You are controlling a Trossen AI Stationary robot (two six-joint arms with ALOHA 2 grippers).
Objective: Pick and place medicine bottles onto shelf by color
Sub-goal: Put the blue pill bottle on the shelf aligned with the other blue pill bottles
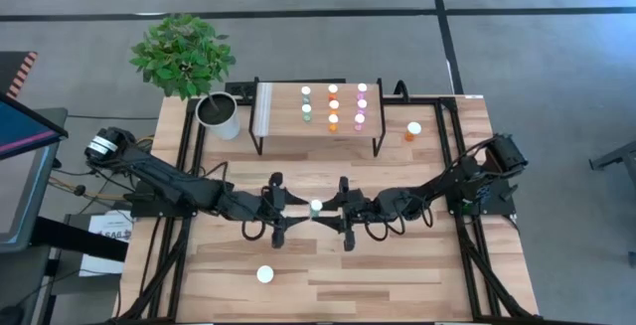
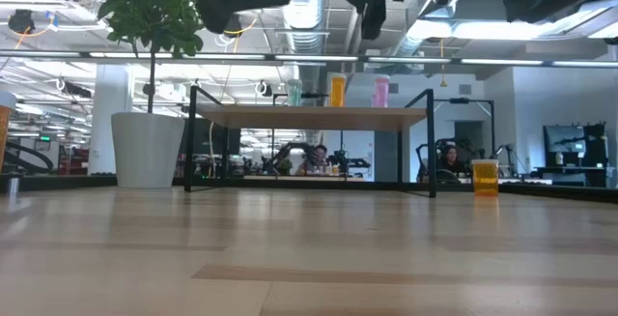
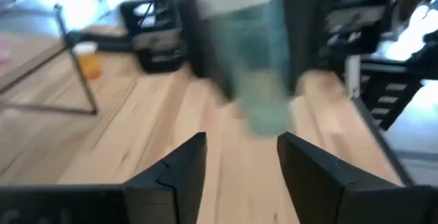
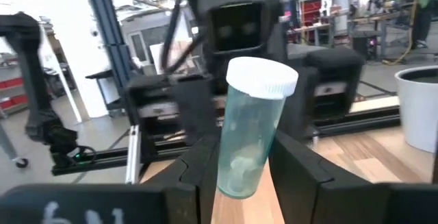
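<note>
Now the right tool [image 4: 239, 157] grips a teal bottle [image 4: 252, 131], cap up, slightly tilted.

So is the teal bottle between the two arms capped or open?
Capped. In the right wrist view the teal bottle wears a white cap, standing slightly tilted between the right gripper's jaws. The high view shows that cap from above.

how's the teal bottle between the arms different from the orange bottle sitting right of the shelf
The teal bottle is teal and held above the table, gripped by the right end effector; the orange bottle is orange and stands alone on the tabletop, beside the shelf. In the right wrist view the teal bottle leans slightly, while the orange bottle stands upright in the low view. Both are translucent with white caps.
</note>
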